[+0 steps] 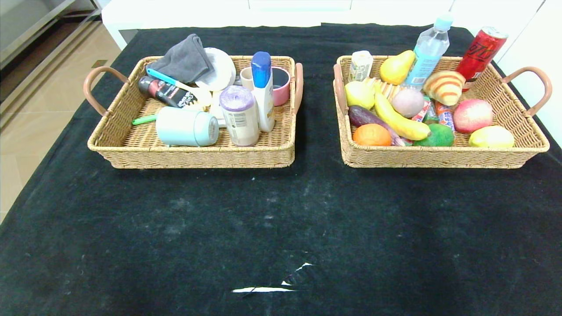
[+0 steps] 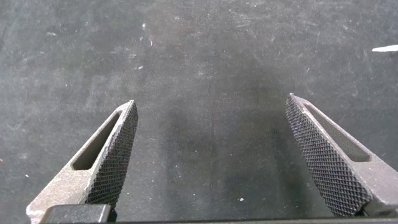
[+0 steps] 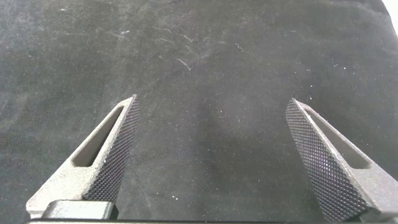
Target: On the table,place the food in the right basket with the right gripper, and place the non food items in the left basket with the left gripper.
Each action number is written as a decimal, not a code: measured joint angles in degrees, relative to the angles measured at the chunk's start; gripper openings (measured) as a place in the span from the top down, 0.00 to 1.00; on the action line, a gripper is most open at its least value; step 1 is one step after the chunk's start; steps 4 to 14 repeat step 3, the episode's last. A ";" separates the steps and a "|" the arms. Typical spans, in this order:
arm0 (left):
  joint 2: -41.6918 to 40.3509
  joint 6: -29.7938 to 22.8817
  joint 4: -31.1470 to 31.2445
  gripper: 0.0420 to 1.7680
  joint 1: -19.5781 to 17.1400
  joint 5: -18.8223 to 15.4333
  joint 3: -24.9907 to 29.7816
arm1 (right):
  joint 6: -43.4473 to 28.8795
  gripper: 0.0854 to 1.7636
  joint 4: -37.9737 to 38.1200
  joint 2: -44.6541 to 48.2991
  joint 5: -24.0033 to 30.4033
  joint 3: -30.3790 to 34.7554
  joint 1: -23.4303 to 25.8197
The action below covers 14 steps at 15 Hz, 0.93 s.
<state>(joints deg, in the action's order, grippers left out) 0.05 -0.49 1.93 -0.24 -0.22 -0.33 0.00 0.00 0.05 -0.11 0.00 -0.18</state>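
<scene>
food (image 1: 403,124) in right basket (image 1: 443,156) | non-food in left basket (image 1: 193,156) | left gripper (image 2: 211,106) wide, empty | right gripper (image 3: 211,106) wide, empty

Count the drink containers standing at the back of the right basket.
3: a small carton in the back left corner, a clear water bottle in the middle, and a red can toward the back right. Others may be hidden beneath the fruit.

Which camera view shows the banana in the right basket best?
The head view: the banana lies in the right basket among other food, fully visible. Both wrist views show only open pincer fingers over the black cloth, not the banana.
</scene>
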 joint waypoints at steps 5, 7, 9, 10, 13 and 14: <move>0.00 -0.13 -0.20 0.03 0.00 0.04 0.00 | 0.00 0.03 0.00 0.00 0.00 0.00 0.02; 0.00 -0.13 -0.20 0.03 0.00 0.04 0.00 | 0.00 0.03 0.00 0.00 0.00 0.00 0.02; 0.00 -0.13 -0.20 0.03 0.00 0.04 0.00 | 0.00 0.03 0.00 0.00 0.00 0.00 0.02; 0.00 -0.13 -0.20 0.03 0.00 0.04 0.00 | 0.00 0.03 0.00 0.00 0.00 0.00 0.02; 0.00 -0.13 -0.20 0.03 0.00 0.04 0.00 | 0.00 0.03 0.00 0.00 0.00 0.00 0.02; 0.00 -0.13 -0.20 0.03 0.00 0.04 0.00 | 0.00 0.03 0.00 0.00 0.00 0.00 0.02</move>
